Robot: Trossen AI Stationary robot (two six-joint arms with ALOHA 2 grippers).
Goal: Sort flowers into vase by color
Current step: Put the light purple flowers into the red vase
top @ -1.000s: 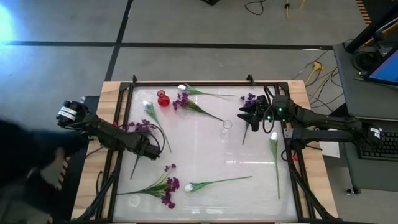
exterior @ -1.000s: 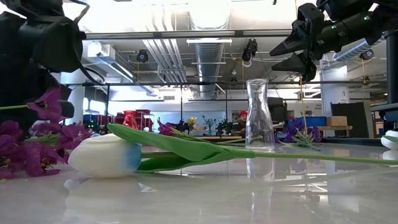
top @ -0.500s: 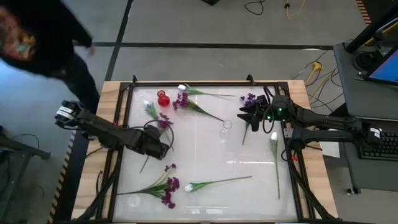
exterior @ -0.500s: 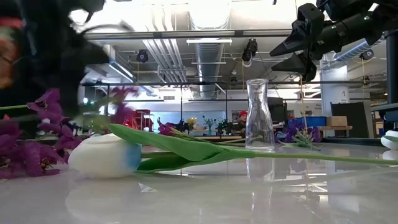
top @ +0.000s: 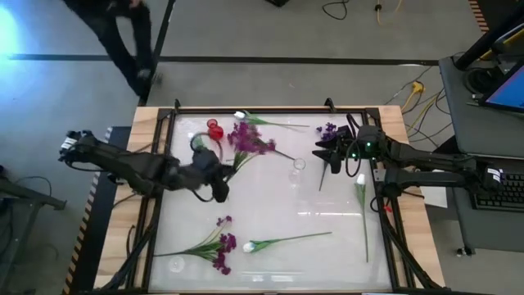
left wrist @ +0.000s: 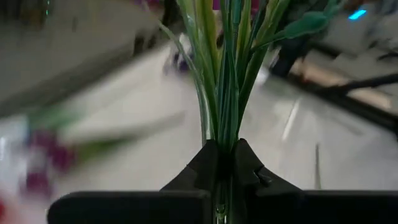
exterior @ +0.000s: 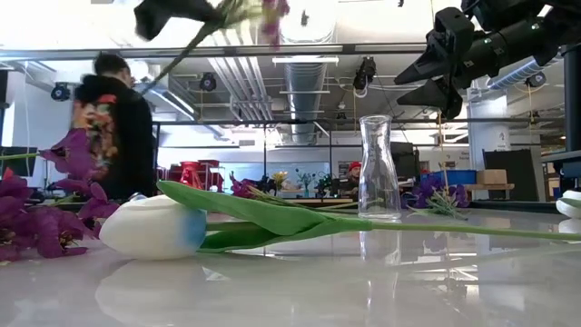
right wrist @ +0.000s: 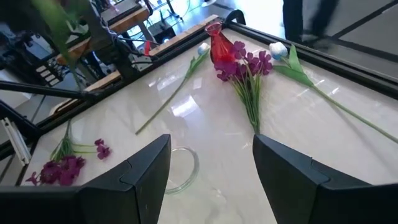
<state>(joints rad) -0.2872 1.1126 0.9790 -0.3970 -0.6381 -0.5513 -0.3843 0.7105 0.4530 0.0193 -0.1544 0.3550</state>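
The left gripper (left wrist: 225, 155) is clenching its fingers on the green stalks of a purple flower bunch (top: 248, 139), holding it above the desk (top: 270, 205) beside the red vase (top: 214, 129). The right gripper (top: 325, 150) is hanging near the clear vase (top: 298, 169), its fingers half open and gripping nothing.

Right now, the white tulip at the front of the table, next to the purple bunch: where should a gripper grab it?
Grip the white tulip mid-stalk, coming straight down from above. It lies flat, bud beside the purple bunch, its thin bare stalk running toward the right arm's side. Set the fingers across the stalk. The open right gripper looks free; the left gripper holds a purple stem.
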